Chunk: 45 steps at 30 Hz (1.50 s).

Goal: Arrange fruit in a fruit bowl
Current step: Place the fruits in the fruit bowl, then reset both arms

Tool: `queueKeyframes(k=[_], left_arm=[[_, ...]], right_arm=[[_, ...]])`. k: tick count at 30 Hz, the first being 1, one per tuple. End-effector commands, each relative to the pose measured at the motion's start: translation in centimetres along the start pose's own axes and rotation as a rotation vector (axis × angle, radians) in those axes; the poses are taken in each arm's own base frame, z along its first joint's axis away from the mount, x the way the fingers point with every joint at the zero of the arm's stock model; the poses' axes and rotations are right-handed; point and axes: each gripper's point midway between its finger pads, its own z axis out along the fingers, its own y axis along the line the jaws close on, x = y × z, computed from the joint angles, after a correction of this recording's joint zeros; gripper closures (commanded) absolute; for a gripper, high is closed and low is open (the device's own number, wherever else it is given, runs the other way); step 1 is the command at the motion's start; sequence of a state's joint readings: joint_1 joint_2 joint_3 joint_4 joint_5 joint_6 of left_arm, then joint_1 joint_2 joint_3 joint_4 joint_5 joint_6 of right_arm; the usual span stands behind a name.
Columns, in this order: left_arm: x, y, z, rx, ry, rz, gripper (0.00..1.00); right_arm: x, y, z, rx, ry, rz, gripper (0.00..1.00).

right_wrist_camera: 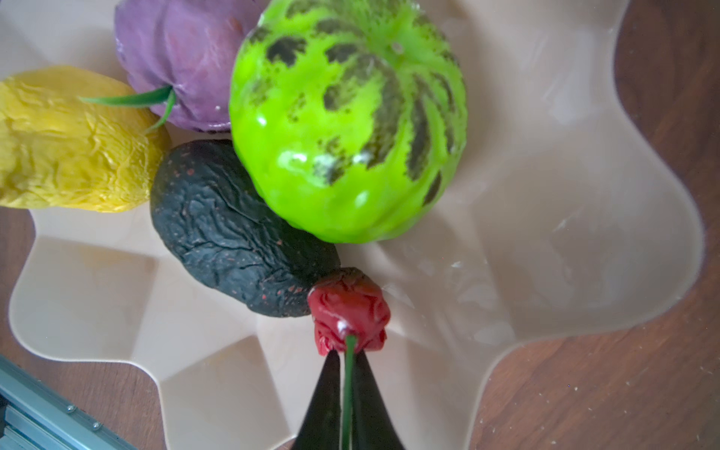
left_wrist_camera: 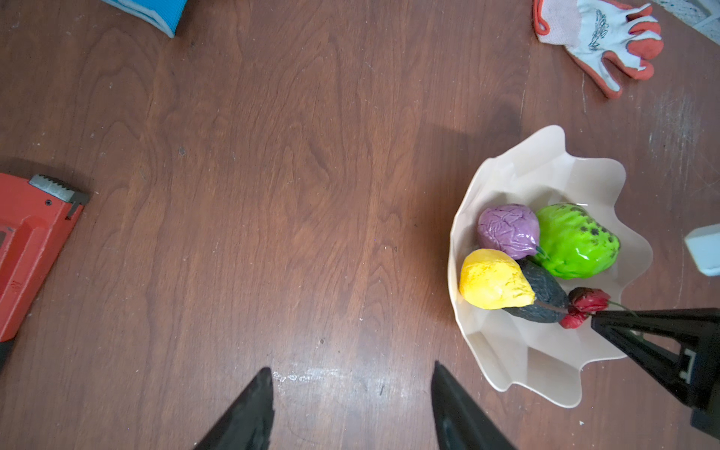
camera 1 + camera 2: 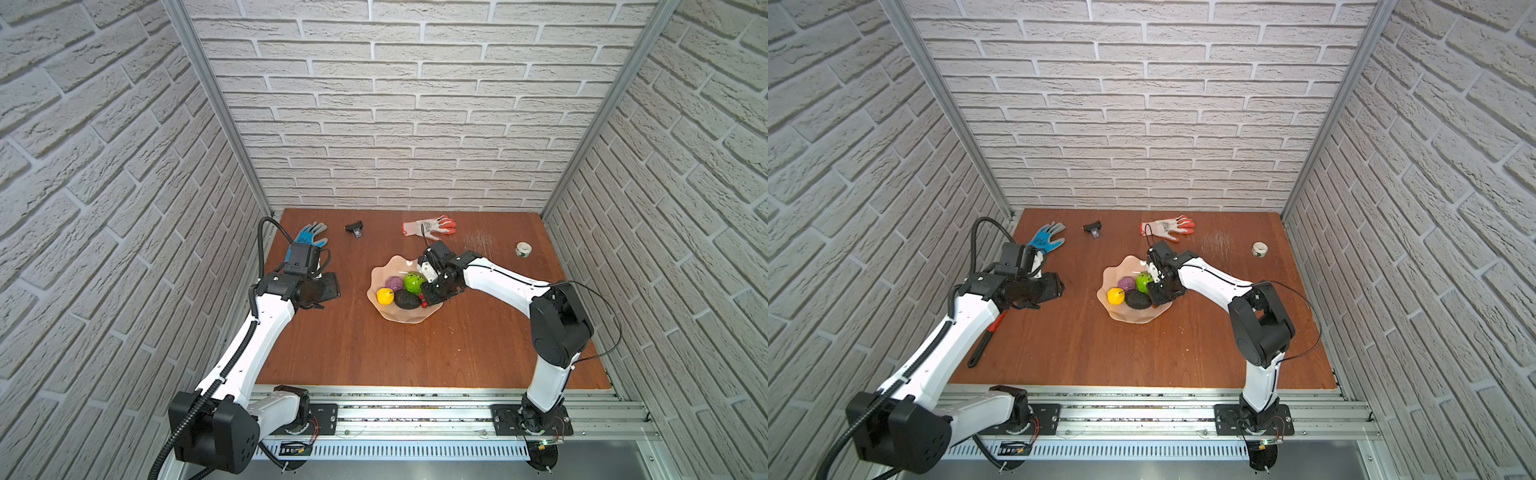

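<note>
The pale peach fruit bowl (image 3: 399, 316) stands mid-table and shows in both top views. Inside it lie the bumpy green ball (image 1: 346, 117), the purple fruit (image 1: 179, 50), the yellow one (image 1: 70, 144) and the dark avocado (image 1: 226, 230). The red cherries (image 1: 348, 307) rest against the avocado's end. My right gripper (image 1: 346, 354) reaches into the bowl, its fingers shut on the cherries' green stem with only a thin slit showing. My left gripper (image 2: 351, 368) hovers over bare wood left of the bowl, open and holding nothing.
A blue glove (image 3: 311, 235), a small black gadget (image 3: 354, 229) and a red-and-white glove (image 3: 428, 226) lie along the back. The white tape roll (image 3: 523, 249) sits at the back right. A red pipe wrench (image 3: 984, 340) lies under the left arm.
</note>
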<state>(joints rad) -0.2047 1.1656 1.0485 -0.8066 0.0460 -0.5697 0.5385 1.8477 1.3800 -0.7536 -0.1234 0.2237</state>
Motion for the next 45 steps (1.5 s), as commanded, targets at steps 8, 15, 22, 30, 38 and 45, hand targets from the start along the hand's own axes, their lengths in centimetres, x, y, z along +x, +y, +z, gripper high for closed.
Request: queueKeyframes(k=[8, 15, 22, 30, 38, 45], left_arm=[[-1.0, -0.3, -0.1, 0.007, -0.030, -0.005, 0.35], [-1.7, -0.8, 0.2, 0.027, -0.043, -0.019, 0.27], [-3.0, -1.2, 0.2, 0.037, -0.084, 0.003, 0.02], [-6.9, -0.4, 0.0, -0.033, -0.226, 0.053, 0.02], [-10.7, 4.8, -0.4, -0.189, -0.510, 0.081, 0.02], [-9.4, 9.1, 1.1, -0.381, -0.650, 0.215, 0.02]], right_arm=[[-0.8, -0.6, -2.1, 0.042, -0.029, -0.025, 0.73], [-1.6, -1.2, -4.7, 0.090, -0.085, -0.038, 0.65], [-2.2, -1.4, -7.6, 0.123, -0.137, -0.047, 0.61], [-5.2, -2.9, -15.1, 0.251, -0.388, -0.054, 0.51], [-6.8, -8.9, -24.2, 0.509, -0.727, 0.047, 0.15], [-3.8, -14.6, -21.3, 0.596, -0.948, 0.014, 0.00]])
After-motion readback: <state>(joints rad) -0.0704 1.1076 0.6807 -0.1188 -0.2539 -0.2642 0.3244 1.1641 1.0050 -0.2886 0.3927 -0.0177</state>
